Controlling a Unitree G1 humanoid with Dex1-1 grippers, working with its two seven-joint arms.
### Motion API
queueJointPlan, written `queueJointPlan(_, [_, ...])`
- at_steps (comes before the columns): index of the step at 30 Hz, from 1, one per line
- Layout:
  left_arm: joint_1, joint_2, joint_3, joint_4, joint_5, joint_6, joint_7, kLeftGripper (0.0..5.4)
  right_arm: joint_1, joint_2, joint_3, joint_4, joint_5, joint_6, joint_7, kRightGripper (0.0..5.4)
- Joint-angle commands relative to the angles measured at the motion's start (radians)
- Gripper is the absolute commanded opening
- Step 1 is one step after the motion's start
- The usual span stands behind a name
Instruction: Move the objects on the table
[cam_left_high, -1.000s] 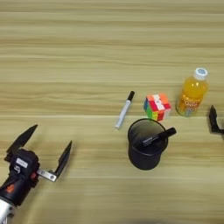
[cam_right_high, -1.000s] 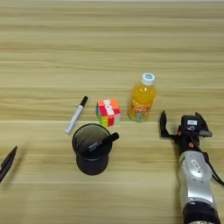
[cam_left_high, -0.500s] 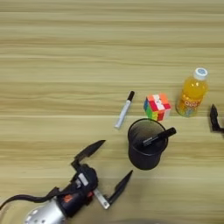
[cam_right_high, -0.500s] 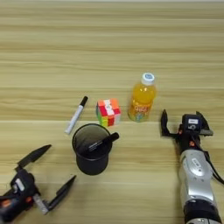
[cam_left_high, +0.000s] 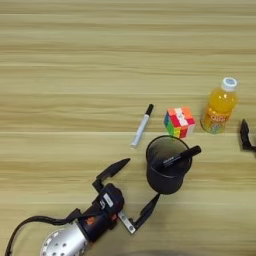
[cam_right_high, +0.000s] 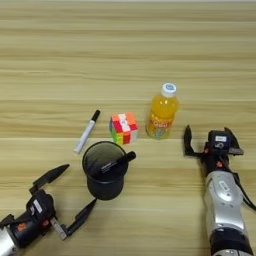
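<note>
Left eye view: orange-drink bottle (cam_left_high: 218, 106) stands upright mid-right on the table (cam_left_high: 75, 60), white cap on, orange label facing the camera. Black mesh pen cup (cam_left_high: 168, 164) sits near centre, upright, a black marker (cam_left_high: 178, 157) leaning across its rim. Coloured cube (cam_left_high: 179, 122) lies between cup and bottle; white marker (cam_left_high: 142, 125) lies flat, left of the cube. Left gripper (cam_left_high: 129, 191) is just left of the cup, fingers spread wide, holding nothing. Right gripper (cam_right_high: 212, 142) sits right of the bottle, fingers apart, empty; it's cut off at the left eye view's edge.
</note>
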Motion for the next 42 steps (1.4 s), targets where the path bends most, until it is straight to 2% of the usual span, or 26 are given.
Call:
queueJointPlan(1, [-0.037, -0.006, -0.019, 0.029, 0.019, -0.006, 0.005, 5.4, -0.004, 0.01, 0.004, -0.008, 0.001, -0.011, -0.001, 5.39])
queueJointPlan(6, [-0.078, -0.018, -0.033, 0.058, 0.008, -0.004, 0.001, 5.4, -0.003, 0.013, 0.004, -0.012, 0.004, -0.01, -0.001, 5.39])
queueJointPlan(12, [-0.123, -0.034, -0.058, 0.096, 0.025, -0.011, 0.004, 5.4, -0.005, 0.013, 0.002, -0.008, 0.004, -0.01, 0.003, 5.39])
queueJointPlan(28, [-0.16, -0.051, -0.096, 0.107, 0.051, -0.005, 0.011, 5.4, 0.002, 0.015, 0.004, -0.017, 0.002, -0.008, 0.004, 5.39])
queueJointPlan(37, [-0.206, -0.086, -0.082, 0.149, 0.041, 0.0, 0.037, 5.4, 0.007, 0.022, 0.009, -0.029, -0.002, -0.006, 0.0, 5.39])
queueJointPlan(42, [-0.218, -0.092, -0.072, 0.159, 0.036, -0.003, 0.048, 5.4, 0.012, 0.026, 0.013, -0.04, -0.004, -0.002, -0.001, 5.39])
